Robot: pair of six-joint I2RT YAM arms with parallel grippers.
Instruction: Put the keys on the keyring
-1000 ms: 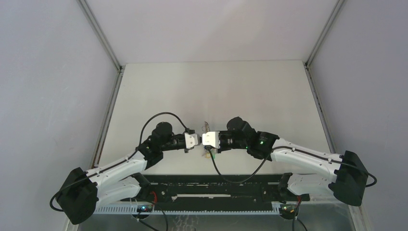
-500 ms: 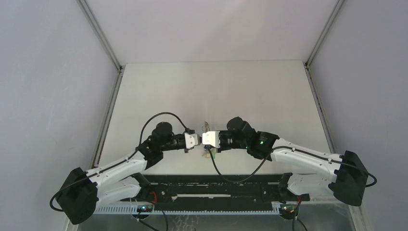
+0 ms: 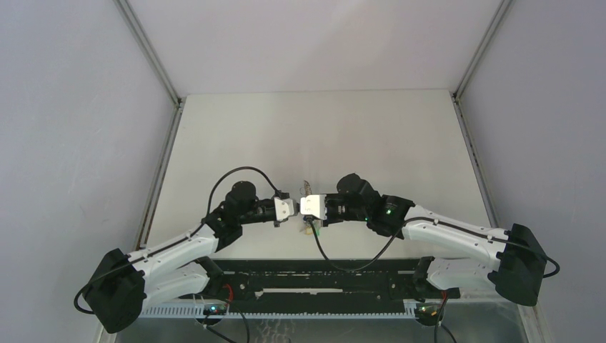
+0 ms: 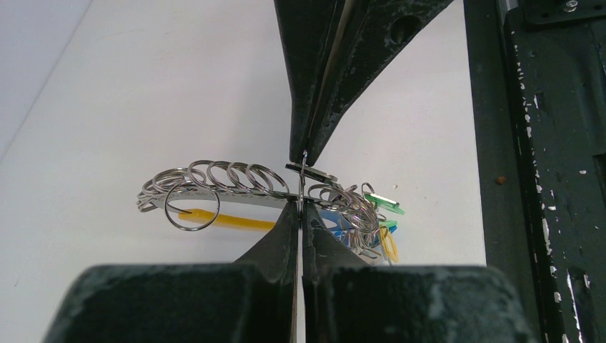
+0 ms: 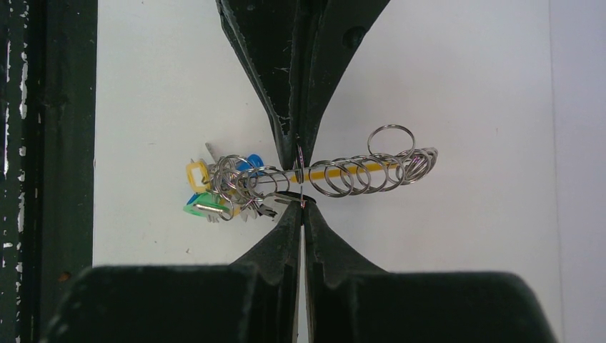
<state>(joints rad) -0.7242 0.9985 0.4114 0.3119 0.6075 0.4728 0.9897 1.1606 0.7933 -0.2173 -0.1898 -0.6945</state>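
Near edge: both arm bases sit by the black rail [image 3: 321,274]. The forearms angle inward and meet over the near middle of the bench [image 3: 321,128].

Left hand [image 4: 301,214]: shut tight, tips pinching a thin silver loop seen edge-on.

Right hand [image 5: 301,214]: shut likewise, tips on the same loop from the opposite side. The hands stand tip to tip, nearly touching, so both are equally near the work.

Keyring [image 4: 236,179]: carried between the tips. A row of silver rings with a yellow strip [image 4: 236,221] lies to one side, a clump of blue and green tags [image 5: 204,207] to the other. It hangs clear of the bench. Its long axis runs across the line of the hands, near-to-far in the overhead view.

Key [image 4: 312,171]: judged to be the small dark flat piece just beside the pinch point, on the tag side. Cannot tell whether it is threaded on the loop or only lies against it.

Judgement: the next move turns on working the key round the pinched loop.

Against one second ago: the overhead view shows no change; arms, hands and keyring hold the same pose.
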